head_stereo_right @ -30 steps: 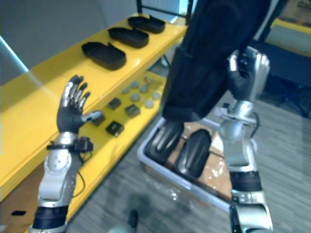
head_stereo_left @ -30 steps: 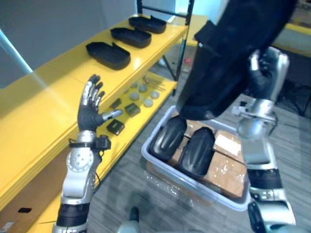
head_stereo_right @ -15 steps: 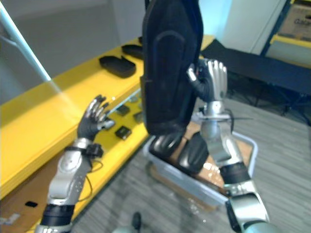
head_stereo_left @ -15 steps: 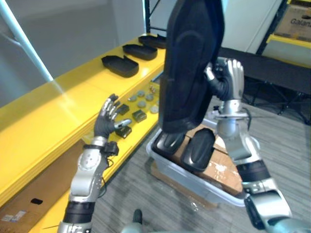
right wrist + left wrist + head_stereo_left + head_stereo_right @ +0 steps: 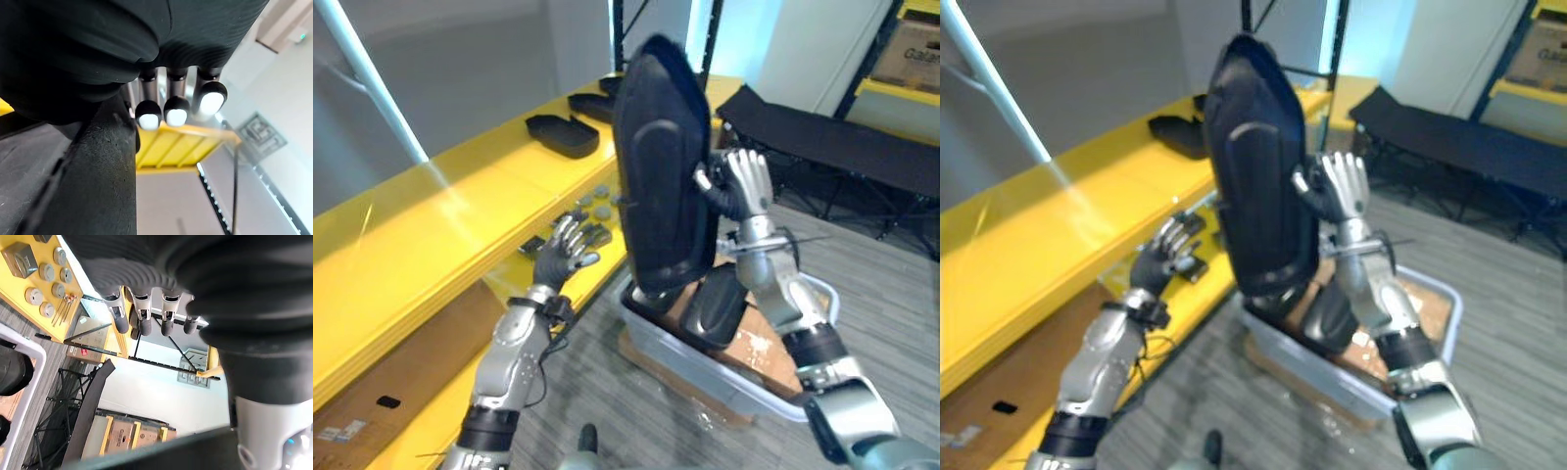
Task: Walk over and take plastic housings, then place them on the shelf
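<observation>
A: Tally by kind, quick; black ones first?
B: One held housing (image 5: 664, 186); two shelf housings (image 5: 563, 135) sure, maybe a third behind; two bin housings (image 5: 710, 305); five sure in all.
A: Small parts on the lower level?
B: Six round grey discs (image 5: 34, 295); at least two dark square blocks (image 5: 18, 259).
A: Big items?
B: One grey bin (image 5: 705, 370); one yellow shelf (image 5: 431, 225), two levels; one black cot (image 5: 822, 147).

Upright black housing (image 5: 1258, 196) clasped by right hand (image 5: 1340, 186), grey bin (image 5: 1324, 374) below — left hand (image 5: 1161, 258) splayed beside shelf (image 5: 1038, 235)
</observation>
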